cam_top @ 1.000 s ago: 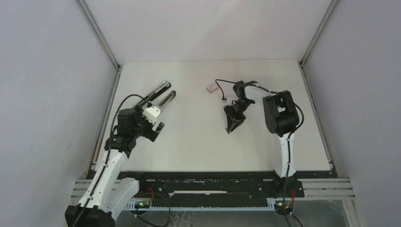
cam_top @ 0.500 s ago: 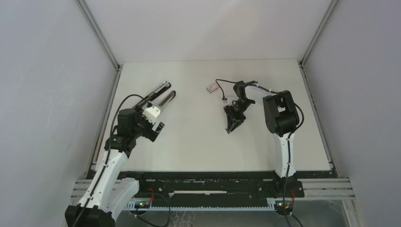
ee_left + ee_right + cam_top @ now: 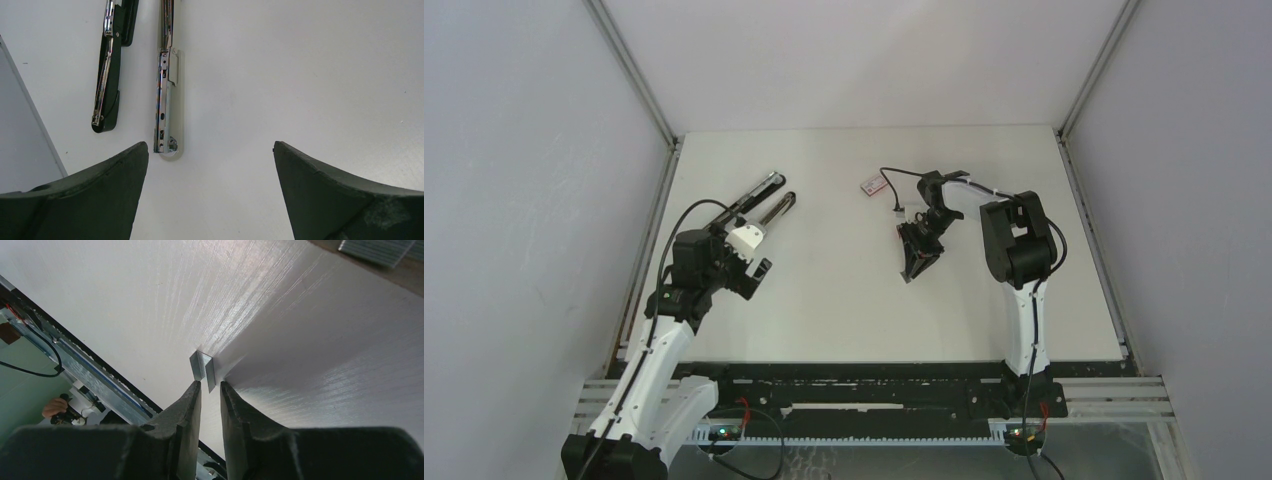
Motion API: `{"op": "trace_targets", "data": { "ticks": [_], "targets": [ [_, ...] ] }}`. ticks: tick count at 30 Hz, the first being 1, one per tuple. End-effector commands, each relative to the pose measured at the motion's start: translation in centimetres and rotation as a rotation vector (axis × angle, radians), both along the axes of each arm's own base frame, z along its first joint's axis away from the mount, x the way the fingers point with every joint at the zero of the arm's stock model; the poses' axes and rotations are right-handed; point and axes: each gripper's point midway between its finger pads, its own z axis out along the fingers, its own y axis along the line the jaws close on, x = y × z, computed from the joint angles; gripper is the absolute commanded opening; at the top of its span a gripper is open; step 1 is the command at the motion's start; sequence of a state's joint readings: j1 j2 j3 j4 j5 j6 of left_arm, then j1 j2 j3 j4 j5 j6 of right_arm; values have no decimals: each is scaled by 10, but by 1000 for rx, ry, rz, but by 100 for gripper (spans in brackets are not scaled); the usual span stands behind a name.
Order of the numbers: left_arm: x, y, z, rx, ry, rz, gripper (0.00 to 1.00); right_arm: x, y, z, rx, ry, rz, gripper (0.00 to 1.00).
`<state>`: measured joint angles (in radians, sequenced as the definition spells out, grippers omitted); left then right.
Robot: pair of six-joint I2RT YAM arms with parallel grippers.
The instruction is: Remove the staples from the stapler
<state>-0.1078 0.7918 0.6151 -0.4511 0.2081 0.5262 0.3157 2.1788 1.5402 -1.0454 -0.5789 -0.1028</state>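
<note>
Two staplers [image 3: 164, 110] lay open on a white table [image 3: 844, 300] between grey walls [image 3: 524, 200]. The left gripper [image 3: 210, 150] hovered nearby, spread wide; the right gripper [image 3: 210, 386], tilted down, pinched the staples [image 3: 202, 370].

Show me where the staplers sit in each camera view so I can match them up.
Top external: the two staplers lie open at the far left of the table, just beyond the left gripper.
Left wrist: the two staplers are at upper left, side by side ahead of the open fingers.
Right wrist: not in it.
Shared landmark: the white table, seen in all three views.
</note>
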Motion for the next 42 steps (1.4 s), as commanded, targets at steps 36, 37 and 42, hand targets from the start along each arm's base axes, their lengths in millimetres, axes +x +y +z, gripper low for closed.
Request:
{"op": "trace_targets", "data": {
  "ticks": [36,37,42],
  "targets": [
    [2,3,1,11,-24,1,100,42,-30,-31,-150,-214,-10,26],
    [2,3,1,11,-24,1,100,42,-29,-31,-146,-210,-7,26],
    [2,3,1,12,-23,2,100,38,-29,-34,-155,-200,10,25]
  ]
}}
